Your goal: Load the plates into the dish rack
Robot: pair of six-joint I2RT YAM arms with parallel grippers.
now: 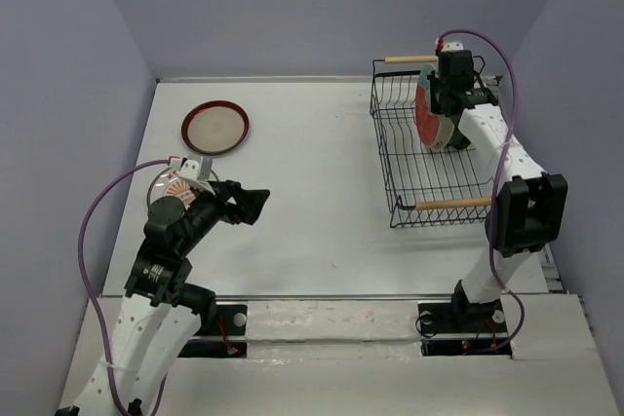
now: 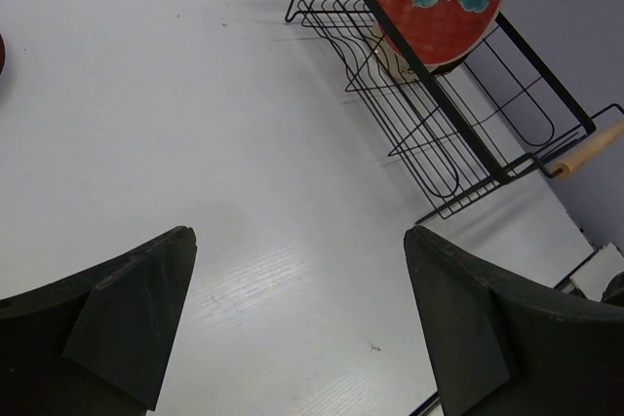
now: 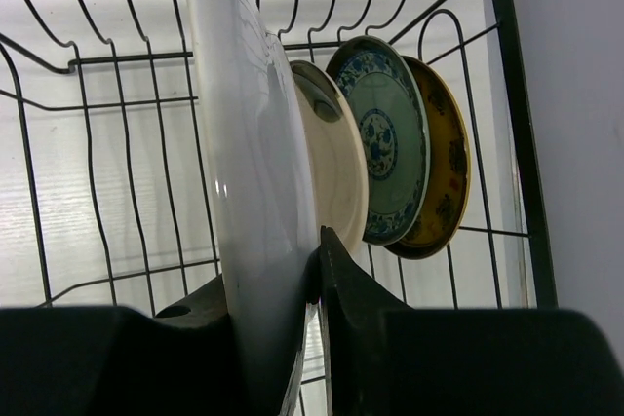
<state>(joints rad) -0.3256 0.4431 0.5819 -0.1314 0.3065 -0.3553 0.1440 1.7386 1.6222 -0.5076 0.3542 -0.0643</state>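
My right gripper (image 1: 441, 96) is shut on the rim of the red-and-teal floral plate (image 1: 429, 116) and holds it on edge inside the black wire dish rack (image 1: 395, 158). In the right wrist view the gripper (image 3: 292, 309) pinches this plate's pale back (image 3: 249, 143). Beyond it the cream plate (image 3: 339, 177), blue patterned plate (image 3: 388, 143) and yellow patterned plate (image 3: 447, 168) stand in the rack. The red-rimmed beige plate (image 1: 214, 128) lies on the table at the far left. The white plate with orange pattern (image 1: 174, 185) lies partly under my left arm. My left gripper (image 1: 255, 204) is open and empty above the table.
The rack's wooden handles (image 1: 453, 204) sit at its near and far ends. In the left wrist view my left gripper (image 2: 297, 328) hangs over bare white table, with the rack (image 2: 439, 143) and the floral plate (image 2: 439, 7) at the upper right. Purple walls enclose the table.
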